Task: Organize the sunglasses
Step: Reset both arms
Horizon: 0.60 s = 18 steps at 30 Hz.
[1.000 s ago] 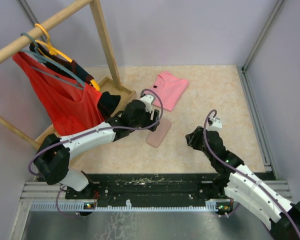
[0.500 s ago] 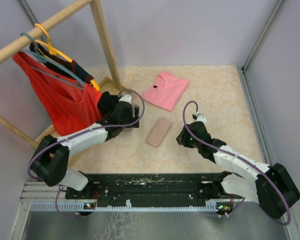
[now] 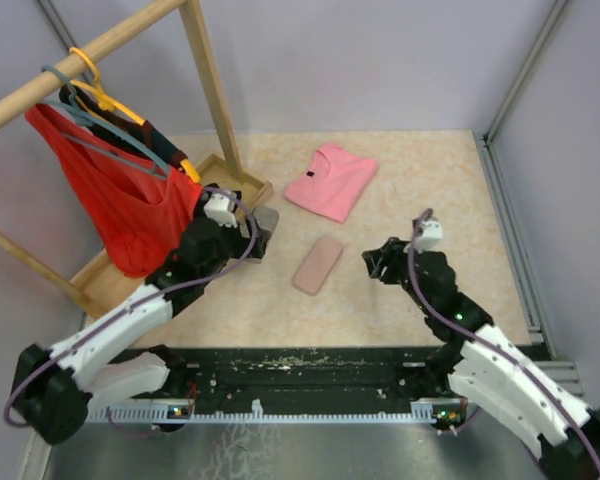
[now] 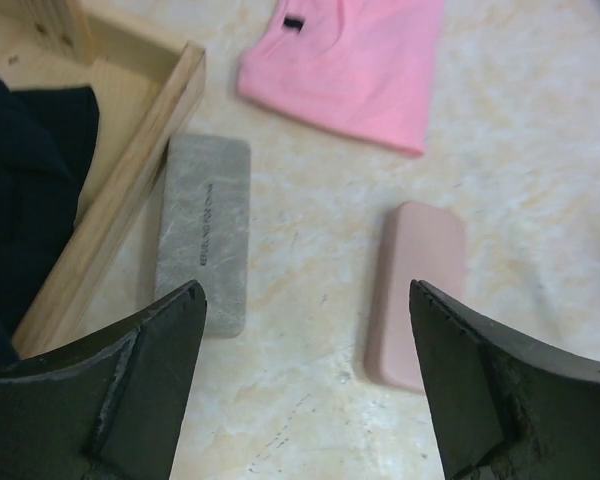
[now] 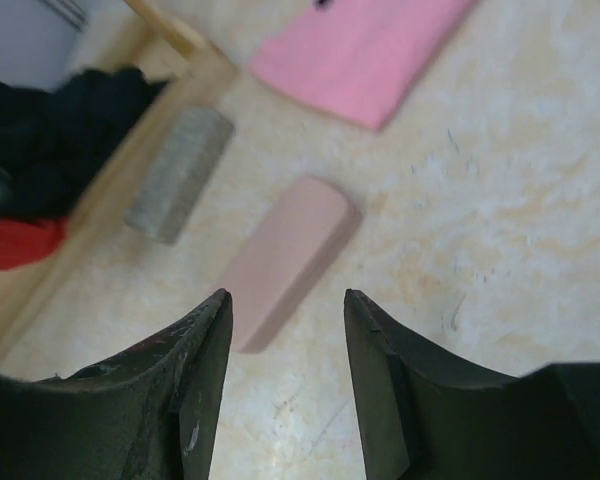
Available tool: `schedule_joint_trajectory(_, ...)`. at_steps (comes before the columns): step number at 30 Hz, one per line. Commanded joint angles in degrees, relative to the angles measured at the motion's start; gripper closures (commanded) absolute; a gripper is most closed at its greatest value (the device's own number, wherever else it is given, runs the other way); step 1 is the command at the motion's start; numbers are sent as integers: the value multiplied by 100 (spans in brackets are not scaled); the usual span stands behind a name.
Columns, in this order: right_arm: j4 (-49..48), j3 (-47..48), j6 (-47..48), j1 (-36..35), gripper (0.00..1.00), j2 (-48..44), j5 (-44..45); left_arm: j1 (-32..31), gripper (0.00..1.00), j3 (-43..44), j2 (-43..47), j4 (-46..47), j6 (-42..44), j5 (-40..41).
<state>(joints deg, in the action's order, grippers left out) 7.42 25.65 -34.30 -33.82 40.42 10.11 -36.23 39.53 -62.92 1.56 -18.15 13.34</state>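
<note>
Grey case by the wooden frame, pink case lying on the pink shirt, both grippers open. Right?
No: the pink case lies on the bare table, apart from the pink shirt; the left wrist view shows it. Rest holds.

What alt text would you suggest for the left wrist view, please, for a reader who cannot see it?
The left gripper, open and empty, hangs over a pale marbled table, its dark fingers framing a grey case beside a wooden frame and a pink case to the right. A folded pink shirt lies beyond them.
</note>
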Motion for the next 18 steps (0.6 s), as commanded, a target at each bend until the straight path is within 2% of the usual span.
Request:
schedule_joint_trajectory(1,220,279,1016,43,49,-1600,349,-14,12,-495,1191,421,26,-490)
schedule_joint_trajectory(4,732,416,1254,42,39,-2517,455,-16,10,-698,1951,160,-69,-356)
schedule_joint_trajectory(8,1542,596,1362,42,30,-3327,756,-16,0,-1077,2943,-100,-97,-116)
schedule_joint_trajectory(11,1810,647,1300,34,24,-3784,920,-14,1,-1375,3589,-297,-215,57)
schedule_joint_trajectory(14,1733,569,1191,34,17,-4039,939,-16,1,-1609,4077,-549,-518,257)
schedule_joint_trajectory(18,1797,581,1205,34,15,-4057,925,-16,1,-1823,4553,-1004,-856,533)
